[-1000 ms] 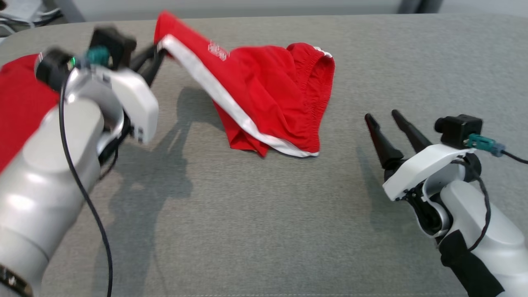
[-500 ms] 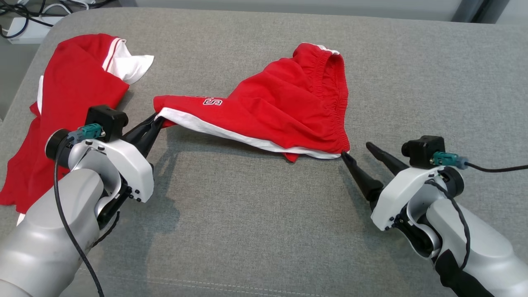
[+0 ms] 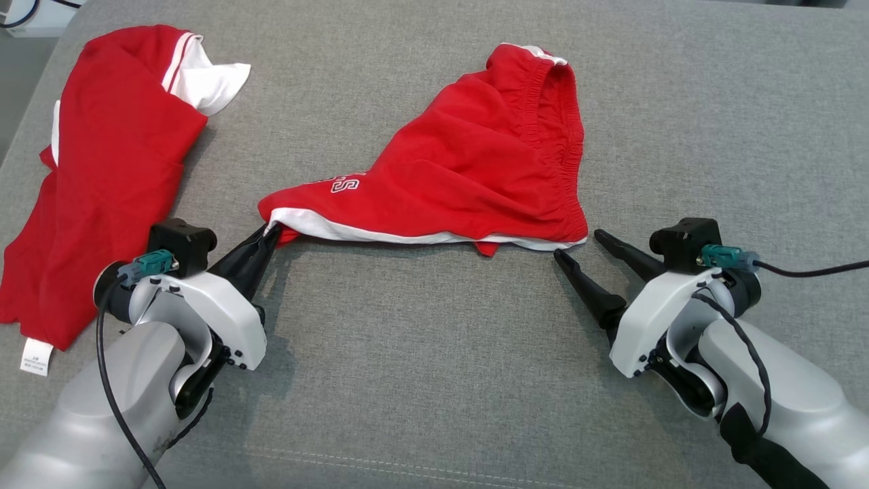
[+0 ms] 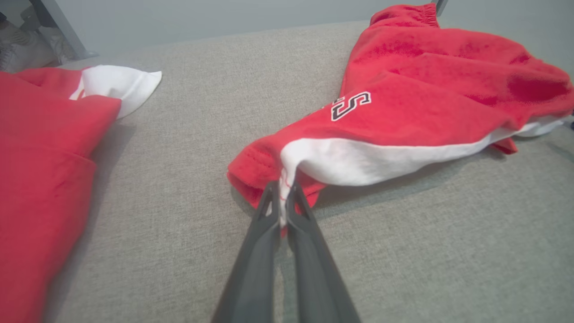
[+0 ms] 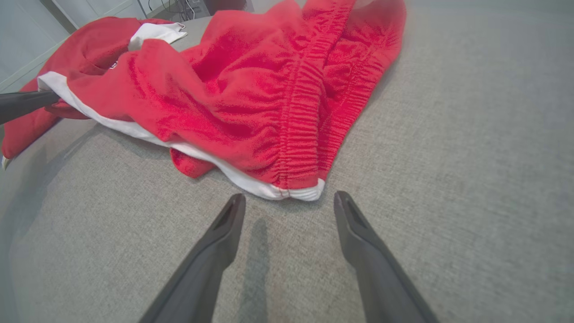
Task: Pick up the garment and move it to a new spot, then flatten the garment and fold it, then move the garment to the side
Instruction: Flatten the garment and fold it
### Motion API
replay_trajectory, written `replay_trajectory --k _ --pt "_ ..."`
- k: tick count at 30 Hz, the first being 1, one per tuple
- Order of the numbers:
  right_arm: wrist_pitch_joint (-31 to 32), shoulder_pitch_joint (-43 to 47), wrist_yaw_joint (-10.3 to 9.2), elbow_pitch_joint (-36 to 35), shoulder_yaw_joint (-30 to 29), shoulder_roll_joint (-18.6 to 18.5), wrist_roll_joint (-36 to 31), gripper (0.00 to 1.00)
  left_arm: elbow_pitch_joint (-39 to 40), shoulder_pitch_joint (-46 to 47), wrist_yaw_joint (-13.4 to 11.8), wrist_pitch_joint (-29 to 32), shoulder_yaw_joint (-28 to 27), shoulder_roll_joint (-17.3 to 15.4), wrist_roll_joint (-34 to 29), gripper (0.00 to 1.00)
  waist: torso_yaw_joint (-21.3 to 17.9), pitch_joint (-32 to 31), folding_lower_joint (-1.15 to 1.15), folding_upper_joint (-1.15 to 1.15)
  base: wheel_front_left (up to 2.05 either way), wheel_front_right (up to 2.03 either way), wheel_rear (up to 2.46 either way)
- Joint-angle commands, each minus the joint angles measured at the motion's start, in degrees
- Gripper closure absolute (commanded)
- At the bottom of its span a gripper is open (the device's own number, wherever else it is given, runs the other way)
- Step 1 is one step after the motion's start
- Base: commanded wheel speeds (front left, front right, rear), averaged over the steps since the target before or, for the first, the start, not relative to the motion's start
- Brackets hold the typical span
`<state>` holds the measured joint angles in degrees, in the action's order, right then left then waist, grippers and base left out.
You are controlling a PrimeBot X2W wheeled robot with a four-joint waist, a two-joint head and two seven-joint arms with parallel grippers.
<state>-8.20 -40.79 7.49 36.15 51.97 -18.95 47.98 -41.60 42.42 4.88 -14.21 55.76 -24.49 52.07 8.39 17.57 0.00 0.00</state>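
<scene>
Grey woven upholstery (image 3: 434,380) carries the red shorts (image 3: 468,163) near its middle, bunched, with the white-trimmed hem (image 3: 380,234) toward the robot and the elastic waistband (image 3: 563,136) at the right. On the hem's left corner the left gripper (image 3: 270,232) is pinched tight. The right gripper (image 3: 578,243) stands spread wide, holding nothing, its tips just beside the waistband's near corner. A second red garment (image 3: 102,170) lies well apart at the left. Grasping the shorts with both grippers looks to be the step in hand. Next, the right fingers would need to straddle that corner, close, and draw the cloth taut.
</scene>
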Motion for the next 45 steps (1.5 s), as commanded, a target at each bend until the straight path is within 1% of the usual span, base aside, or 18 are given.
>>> replay_trajectory --k 1,8,9,10,11,12,13,14,19,23,29,30,33,36,39,40,43,45 --pt "-0.93 -0.17 0.0 -0.68 0.43 -0.37 0.06 0.0 0.71 0.54 -0.53 -0.67 -2.43 -2.33 -0.33 1.0 0.15 0.08 0.0 0.0 0.0 0.0 0.0" --pt "0.02 -2.31 0.0 1.19 3.12 -0.57 0.32 0.0 1.66 -0.1 -0.58 -0.76 -4.11 -1.19 -1.54 1.0 1.16 0.55 0.0 0.0 0.0 0.0 0.0" --pt "0.03 -2.55 0.0 1.35 3.49 -0.52 0.49 0.02 1.8 -0.14 -0.57 -0.77 -4.4 -1.06 -1.75 1.0 1.29 0.65 0.0 0.0 0.0 0.0 0.0" --pt "-0.04 -2.81 0.0 1.42 3.86 -0.44 0.63 0.15 1.9 -0.19 -0.56 -0.77 -4.66 -0.97 -1.98 1.0 1.37 0.77 0.0 0.0 0.0 0.0 0.0" --pt "-0.32 -3.34 0.0 1.54 4.54 -0.32 0.94 0.53 2.07 -0.37 -0.47 -0.77 -5.3 -0.75 -2.29 1.0 1.42 0.99 0.0 0.0 0.0 0.0 0.0" --pt "-0.39 -3.57 0.0 1.6 4.9 -0.31 1.11 0.67 2.1 -0.51 -0.43 -0.77 -5.55 -0.63 -2.5 1.0 1.41 1.1 0.0 0.0 0.0 0.0 0.0" --pt "-0.44 -3.79 0.0 1.7 5.23 -0.34 1.3 0.91 2.12 -0.65 -0.34 -0.78 -5.77 -0.48 -2.66 1.0 1.4 1.2 0.0 0.0 0.0 0.0 0.0" --pt "-0.47 -3.97 0.0 1.84 5.54 -0.4 1.51 1.0 2.16 -0.74 -0.27 -0.78 -6.0 -0.33 -2.84 1.0 1.41 1.27 0.0 0.0 0.0 0.0 0.0" --pt "-1.65 -5.24 0.0 1.7 5.88 -1.08 3.19 1.0 2.32 -1.01 0.22 -0.78 -7.09 0.02 -3.91 1.0 1.05 1.12 0.0 0.0 0.0 0.0 0.0" --pt "-2.88 -7.84 0.0 -1.07 3.76 -2.52 6.84 1.0 2.71 1.12 1.22 -0.65 -6.8 -1.35 -5.23 1.0 0.33 0.31 0.0 0.0 0.0 0.0 0.0" --pt "-2.51 -16.09 0.0 -4.67 0.0 -5.08 11.04 1.0 4.93 11.81 2.43 4.41 -3.76 -5.84 -7.98 1.0 -1.06 -0.76 0.0 0.0 0.0 0.0 0.0" --pt "-2.51 -16.09 0.0 -4.67 0.0 -5.08 11.04 1.0 4.93 11.81 2.43 4.41 -3.76 -5.84 -7.98 1.0 -1.06 -0.76 0.0 0.0 0.0 0.0 0.0" --pt "-1.62 -21.02 0.0 -5.37 -1.15 -5.0 12.41 1.0 7.65 18.65 2.56 8.03 -0.42 -8.46 -8.51 1.0 -1.92 -1.15 0.0 0.0 0.0 0.0 0.0" --pt "-0.41 -25.61 0.0 -4.91 -1.32 -4.3 13.03 1.0 9.54 25.45 2.58 9.97 2.3 -11.19 -7.87 1.0 -2.8 -1.44 0.0 0.0 0.0 0.0 0.0" --pt "-0.98 -29.51 0.0 -2.86 -2.01 -3.28 13.43 1.0 8.98 31.38 2.59 8.91 3.12 -12.53 -7.75 1.0 -3.44 -1.78 0.0 0.0 0.0 0.0 0.0" --pt "-2.22 -31.54 0.0 -1.36 -2.88 -2.65 13.99 1.0 7.63 34.17 2.59 6.96 3.04 -12.6 -7.72 1.0 -3.71 -2.29 0.0 0.0 0.0 0.0 0.0" --pt "-2.67 -33.45 0.0 -0.25 -3.45 -2.28 15.31 1.0 6.36 36.11 2.59 4.62 3.41 -12.46 -6.7 1.0 -3.96 -2.74 0.0 0.0 0.0 0.0 0.0" --pt "-0.92 -33.19 0.0 -0.97 -2.65 -2.79 16.85 1.0 6.9 34.96 2.59 5.17 5.95 -12.61 -5.65 1.0 -3.96 -3.17 0.0 0.0 0.0 0.0 0.0"
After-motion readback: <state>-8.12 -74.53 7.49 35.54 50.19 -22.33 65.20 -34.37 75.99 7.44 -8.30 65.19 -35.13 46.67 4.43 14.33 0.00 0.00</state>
